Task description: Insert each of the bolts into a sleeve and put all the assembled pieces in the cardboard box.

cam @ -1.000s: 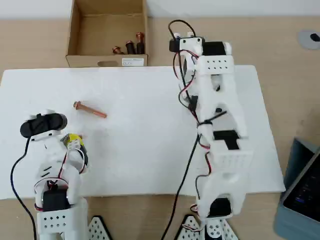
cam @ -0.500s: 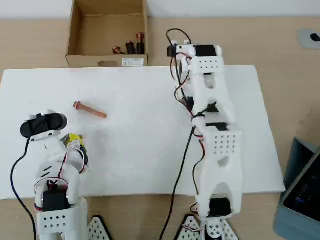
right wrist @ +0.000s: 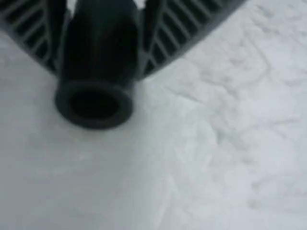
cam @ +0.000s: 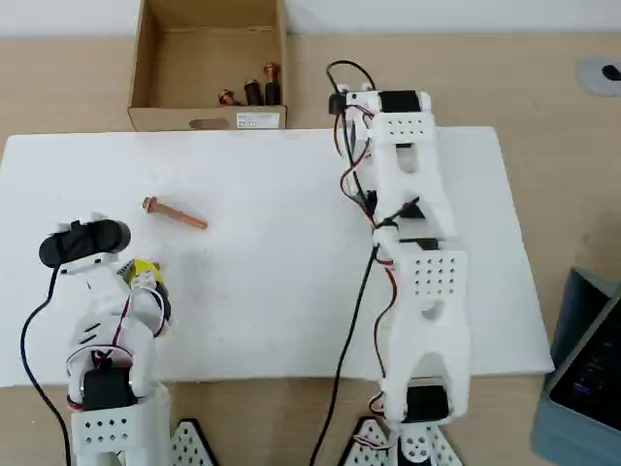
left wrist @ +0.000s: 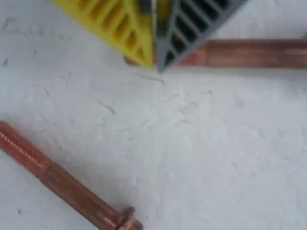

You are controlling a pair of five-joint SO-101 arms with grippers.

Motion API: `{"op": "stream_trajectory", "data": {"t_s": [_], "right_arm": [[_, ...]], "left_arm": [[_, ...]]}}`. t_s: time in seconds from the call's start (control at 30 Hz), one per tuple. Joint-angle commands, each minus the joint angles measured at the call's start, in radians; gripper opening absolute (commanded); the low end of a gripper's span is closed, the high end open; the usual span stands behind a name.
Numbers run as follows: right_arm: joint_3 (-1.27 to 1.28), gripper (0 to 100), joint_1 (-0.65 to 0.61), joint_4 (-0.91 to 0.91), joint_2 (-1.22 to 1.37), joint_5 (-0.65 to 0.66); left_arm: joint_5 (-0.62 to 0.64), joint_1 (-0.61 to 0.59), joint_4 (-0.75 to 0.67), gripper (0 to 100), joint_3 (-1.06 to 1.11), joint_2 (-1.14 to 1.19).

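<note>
A copper bolt [cam: 175, 213] lies loose on the white mat [cam: 281, 291]. In the left wrist view, my left gripper [left wrist: 156, 64] has its yellow and grey fingers shut tip to tip just above the mat. One bolt [left wrist: 240, 52] lies across behind the tips, and a second bolt [left wrist: 62, 187] lies apart from them. In the high view the left gripper [cam: 144, 277] sits low at the mat's near left. My right gripper [right wrist: 98, 72] is shut on a black sleeve [right wrist: 93, 103] whose open end faces the camera, just over the mat. The cardboard box [cam: 141, 78] holds several assembled pieces [cam: 254, 92].
The right arm [cam: 412, 194] stretches along the mat's right half, its far end near the box's right corner. A grey device [cam: 592, 369] stands off the mat at the right edge. Bare wooden table surrounds the mat.
The right arm has swung slightly left and its far end is still near the box. The left arm and the loose bolt have not moved.
</note>
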Motion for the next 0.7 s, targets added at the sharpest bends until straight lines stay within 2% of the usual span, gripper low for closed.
{"op": "stream_trajectory", "data": {"t_s": [0.0,0.17,0.3,0.67], "right_arm": [[-0.071,4.1,-0.019,0.035,-0.007,0.0],[-0.203,3.7,-0.027,0.097,-0.053,0.0],[-0.2,1.1,-0.045,0.098,-0.133,-0.002],[0.079,1.0,-0.067,0.098,-0.501,-0.008]], "left_arm": [[-0.003,-0.011,0.005,0,0.014,-0.008],[-0.005,-0.011,0.005,0,0.014,-0.008],[-0.006,-0.011,0.005,0,0.014,-0.008],[-0.008,-0.006,0.005,0,0.014,-0.008]]}}
